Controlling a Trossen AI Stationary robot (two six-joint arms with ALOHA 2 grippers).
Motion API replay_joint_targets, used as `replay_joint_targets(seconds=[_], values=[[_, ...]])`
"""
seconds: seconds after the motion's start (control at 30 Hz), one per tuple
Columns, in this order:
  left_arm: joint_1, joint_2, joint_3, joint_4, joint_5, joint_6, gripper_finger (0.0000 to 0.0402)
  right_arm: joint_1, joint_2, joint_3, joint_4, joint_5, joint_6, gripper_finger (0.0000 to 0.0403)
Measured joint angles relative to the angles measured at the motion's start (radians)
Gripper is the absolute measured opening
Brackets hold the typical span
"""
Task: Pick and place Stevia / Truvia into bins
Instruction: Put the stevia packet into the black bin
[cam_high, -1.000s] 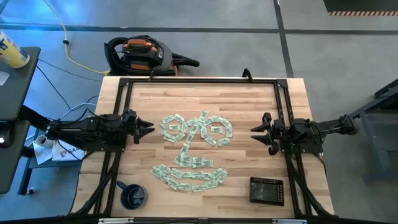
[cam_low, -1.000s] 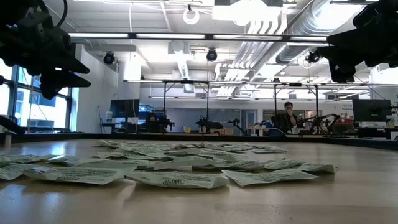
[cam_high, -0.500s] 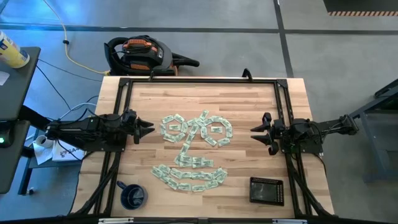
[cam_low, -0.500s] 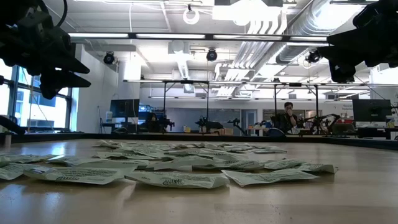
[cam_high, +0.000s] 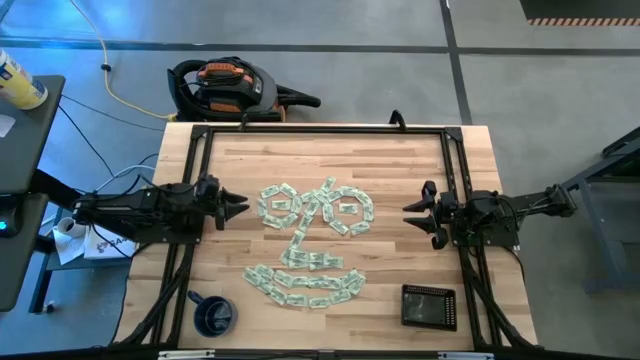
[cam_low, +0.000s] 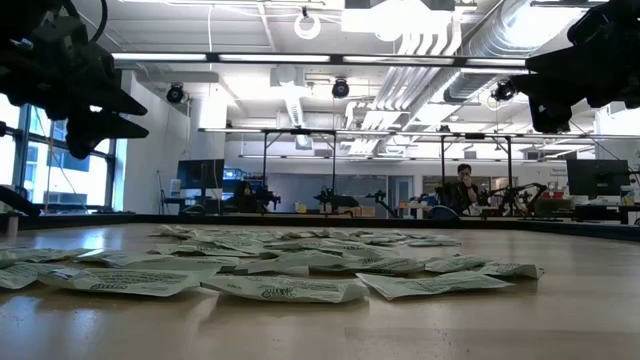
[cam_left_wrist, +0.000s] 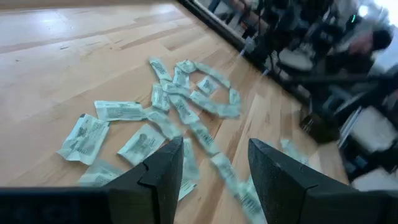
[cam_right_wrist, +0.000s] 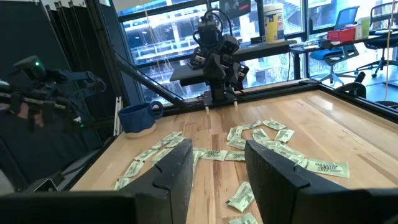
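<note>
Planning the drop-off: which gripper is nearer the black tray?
Right. The right gripper hovers just up-table from the black tray; the left gripper hangs across the table.

Pale green-and-white paper Stevia sachets (cam_high: 312, 240), dark printed lettering. Light blond wooden plank table (cam_high: 390, 165), black metal frame. Small square black gridded tray (cam_high: 429, 306). Dark blue round mug (cam_high: 213, 315). Black-and-orange vacuum (cam_high: 225, 87) on grey floor.

A grey concrete floor (cam_high: 520, 90) is seen around the wooden table (cam_high: 330, 160). An orange and black vacuum cleaner (cam_high: 225, 88) is parked just beyond the table's far edge, with a yellow cable (cam_high: 112, 70) trailing near it. In the low view, ceiling light strips (cam_low: 300, 60), white ducts (cam_low: 440, 40) and tall windows (cam_low: 40, 170) are shown; a seated person (cam_low: 462, 188) is visible far off.
</note>
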Motion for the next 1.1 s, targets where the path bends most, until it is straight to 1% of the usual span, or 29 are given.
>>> replay_joint_targets(seconds=[0.1,0.13,0.2,0.3,0.47,0.57,0.63,0.7,0.83,0.93,1.0,1.1], values=[[0.000,0.000,0.000,0.113,-0.005,-0.108,0.0215,0.000,0.000,0.000,0.000,0.001,-0.002,0.0138],[0.000,0.000,0.000,0.149,-0.019,-0.131,0.0215,0.000,0.000,0.000,0.001,0.015,-0.020,0.0138],[0.000,0.002,0.000,0.206,-0.046,-0.189,0.0215,-0.002,0.000,0.000,0.013,0.085,-0.067,0.0138],[0.000,0.002,0.002,0.281,-0.065,-0.323,0.0215,-0.002,0.000,0.000,0.047,0.180,-0.071,0.0138],[0.000,0.003,0.003,0.320,-0.218,-0.345,0.0215,-0.002,0.000,0.000,0.233,0.373,-0.067,0.0138],[0.000,0.003,0.004,0.369,-0.288,-0.404,0.0215,-0.002,0.000,0.000,0.360,0.461,0.000,0.0138],[0.000,0.003,0.004,0.372,-0.326,-0.426,0.0215,-0.002,0.000,0.000,0.427,0.520,0.060,0.0138],[0.000,0.003,0.004,0.370,-0.356,-0.444,0.0215,-0.002,-0.001,0.007,0.446,0.609,0.095,0.0138],[0.000,0.003,0.004,0.370,-0.353,-0.478,0.0215,-0.002,0.000,0.037,0.458,0.730,0.186,0.0138],[0.000,0.003,0.004,0.370,-0.336,-0.522,0.0215,-0.002,0.000,0.039,0.474,0.727,0.264,0.0138],[0.000,0.003,0.004,0.370,-0.321,-0.545,0.0215,-0.002,0.000,0.040,0.499,0.720,0.276,0.0138],[0.000,0.003,0.004,0.369,-0.317,-0.549,0.0215,-0.006,-0.001,0.041,0.516,0.858,0.249,0.0138]])
